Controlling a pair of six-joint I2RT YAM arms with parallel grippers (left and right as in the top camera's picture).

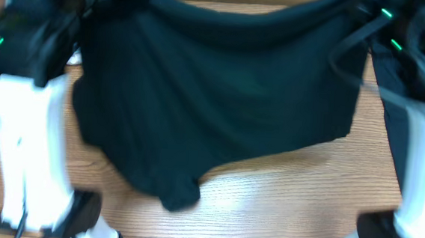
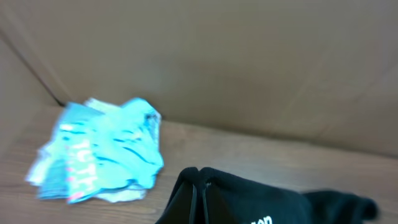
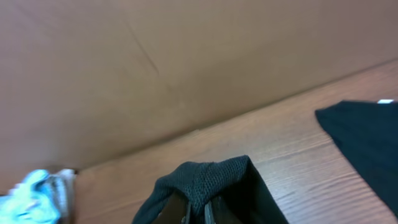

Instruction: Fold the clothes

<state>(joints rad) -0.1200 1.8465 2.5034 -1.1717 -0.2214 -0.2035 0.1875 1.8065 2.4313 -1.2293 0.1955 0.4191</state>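
A black T-shirt (image 1: 214, 97) hangs spread between my two arms, and its lower edge drags on the wooden table (image 1: 281, 206). My left gripper (image 2: 203, 186) is shut on one top corner of it, with white logo letters just below the pinch. The right gripper (image 3: 200, 208) is shut on the other top corner, and woven black fabric bunches over its fingertips. From overhead, the left gripper (image 1: 104, 3) and the right gripper (image 1: 354, 28) sit at the far corners, blurred. A second black garment (image 3: 367, 143) lies flat on the table at the right.
A pile of light-blue clothes (image 2: 102, 152) lies on the table near the back wall at the left. A brown cardboard wall (image 3: 186, 62) closes off the far side. The white arm links (image 1: 26, 151) stand at both front corners.
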